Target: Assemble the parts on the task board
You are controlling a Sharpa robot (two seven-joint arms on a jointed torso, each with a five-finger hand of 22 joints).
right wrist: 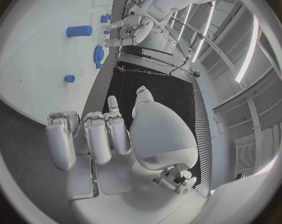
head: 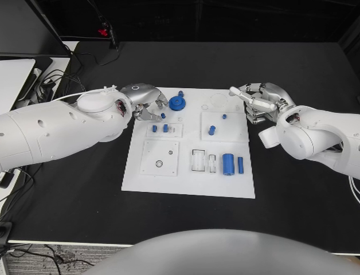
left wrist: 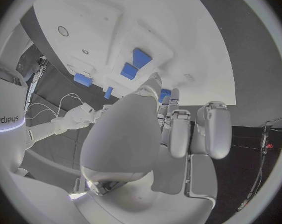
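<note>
hovering at the task board (head: 147, 177)'s upper left corner, the left hand (head: 145, 98) shows plainly beyond its arm; fingers apart, empty. right hand (head: 261, 100), upper right, likewise spread. blue gear (head: 176, 103) lies between them.

left hand (head: 147, 101): fingertips in plain view | task board (left wrist: 197, 40): far edge cut off

White board (head: 147, 177) flat mid-table; blue gear (head: 176, 103) at its far edge, blue cylinder (head: 227, 164) lying near the front right.
</note>
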